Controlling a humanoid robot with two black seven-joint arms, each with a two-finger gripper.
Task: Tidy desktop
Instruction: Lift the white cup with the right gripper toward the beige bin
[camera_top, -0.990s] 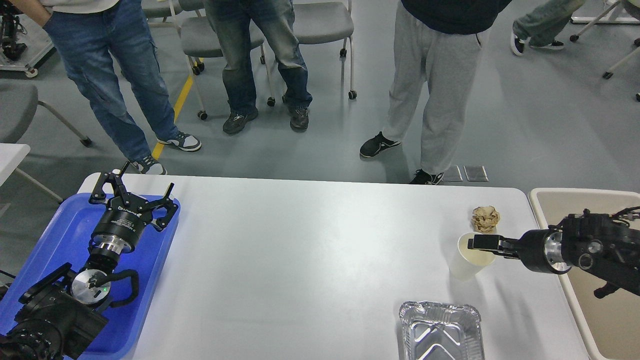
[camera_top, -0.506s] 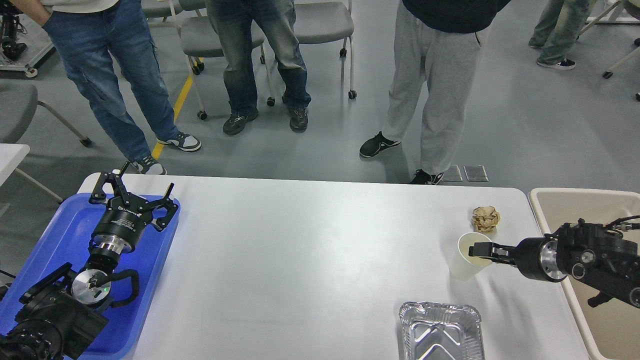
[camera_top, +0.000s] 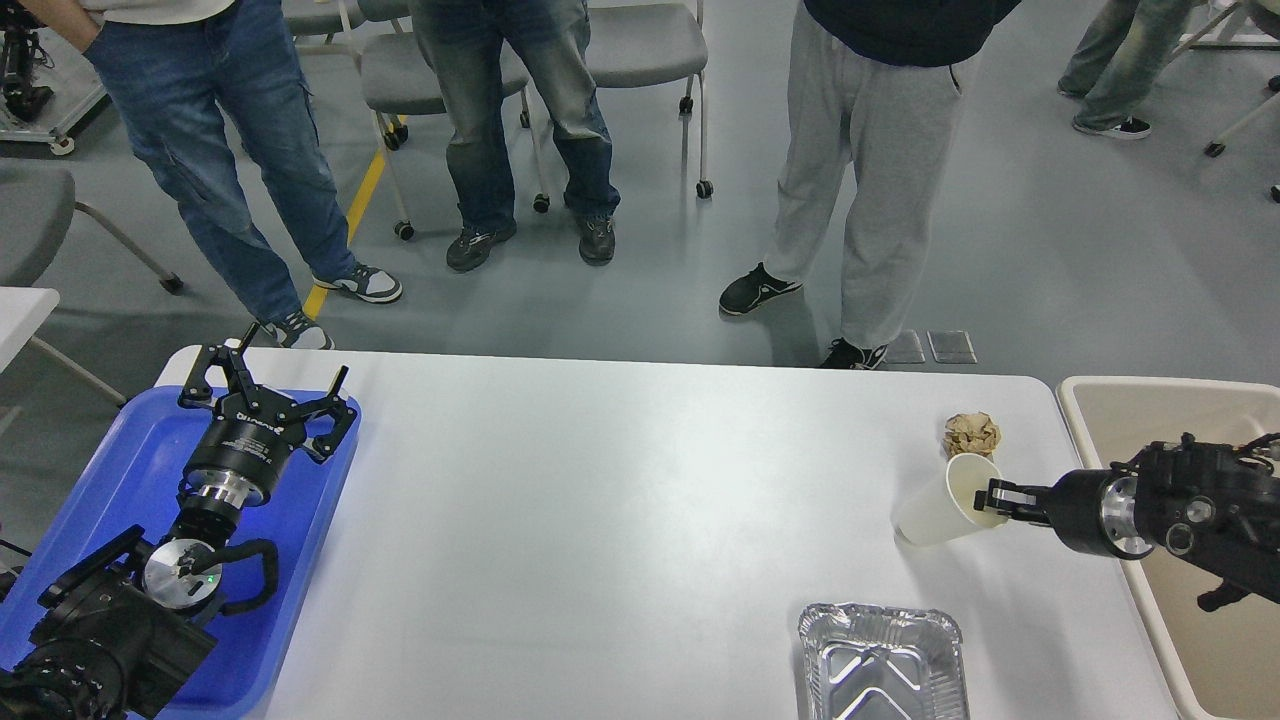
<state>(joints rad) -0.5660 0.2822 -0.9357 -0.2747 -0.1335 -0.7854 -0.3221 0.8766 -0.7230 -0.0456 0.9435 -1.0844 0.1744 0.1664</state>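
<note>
Three loose items remain on the desktop (camera_top: 620, 520), all at its right end: a white paper cup (camera_top: 935, 507), a crumpled brown paper ball (camera_top: 971, 434) just behind it, and an empty foil tray (camera_top: 880, 660) at the near edge.

The right gripper (camera_top: 995, 494) reaches in from the right with its fingers closed on the rim of the paper cup, one inside the mouth and one apparently outside (the outer finger is hard to separate from the rim). The cup is tilted, mouth toward the gripper, base still touching or just above the desktop.

Hazards from this state:

1. Rim grip only. A thin paper wall can buckle or slide out of the fingers during a lift toward the beige bin (camera_top: 1190, 620).
2. Tilted cup. Any liquid inside would run toward the mouth; the interior looks empty, but its bottom is hidden.
3. Near neighbour. A swing backward could knock the paper ball off the far edge.

The left gripper (camera_top: 268, 385) hangs over the blue tray (camera_top: 110, 470), fingers spread wide, holding nothing.
</note>
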